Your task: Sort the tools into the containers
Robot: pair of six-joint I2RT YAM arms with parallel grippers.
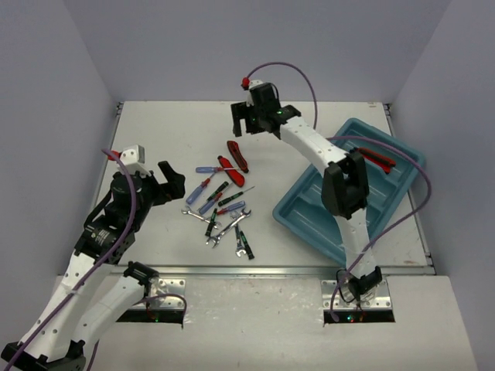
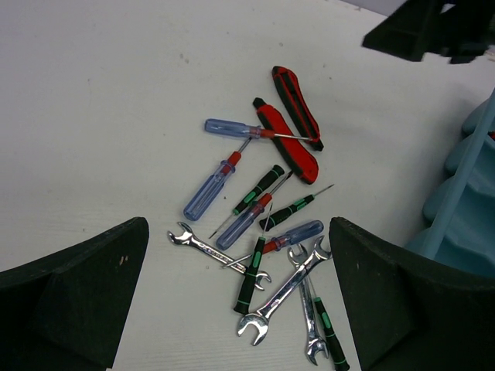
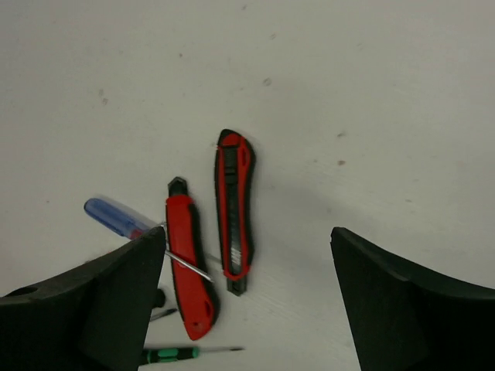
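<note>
The tools (image 1: 220, 205) lie mostly in a loose heap on the white surface (image 1: 170, 131), between the two arms and left of the tray (image 1: 305, 210). At the far end of the heap, two red-and-black utility knives (image 3: 234, 212) (image 3: 188, 263) rest just beside each other, roughly parallel. The thin shaft of a blue-handled screwdriver (image 2: 228, 127) crosses the nearer knife. Closer to the arm bases, more blue-handled screwdrivers (image 2: 207, 193) and slim green-and-black screwdrivers (image 2: 259, 189) fan out, some overlapping. Several silver open-end wrenches (image 2: 282, 290) lie crossed over one another at the near edge of the heap. One more red-handled tool (image 1: 380, 160) lies inside the teal tray, toward its far right end. Which compartment it occupies cannot be made out.

The tray sits at an angle on the right side of the surface, and the right arm reaches over it.

The left gripper (image 1: 174, 185) hangs above the surface just left of the heap. Its jaws are spread wide with nothing between them, and its wrist view looks across the whole pile. The right gripper (image 1: 247, 125) hovers over the far end of the heap, above the two knives. Its jaws also stand wide apart and hold nothing. In its wrist view both knives lie flat on the surface below the gap between the jaws, apart from the fingers.
</note>
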